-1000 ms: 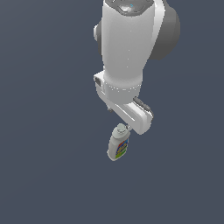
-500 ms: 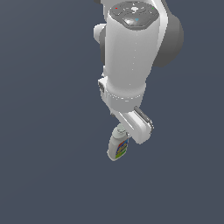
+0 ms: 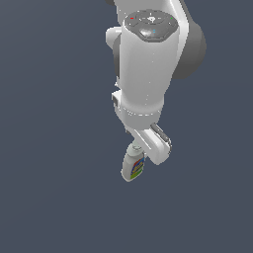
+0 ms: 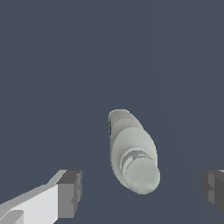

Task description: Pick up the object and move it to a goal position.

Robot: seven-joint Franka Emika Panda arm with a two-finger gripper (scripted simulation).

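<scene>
Below the white arm (image 3: pixel 148 64) in the exterior view, you can see the small white bottle (image 3: pixel 133 166) on the plain grey-blue bench (image 3: pixel 49 148), its rounded cap tucked up under the wrist and its coloured label facing the camera. The arm's lower end covers the cap from that angle, so you cannot judge contact there. In the wrist view the bottle (image 4: pixel 132 151) points its cap toward the camera and sits between the two dark fingertips (image 4: pixel 70 193), with bare bench showing on either side of it. The gripper (image 4: pixel 142 190) is spread wide: neither pad touches the bottle, and you have a clear gap on both sides. The label is only a thin sliver of colour at the bottle's far edge from this camera
</scene>
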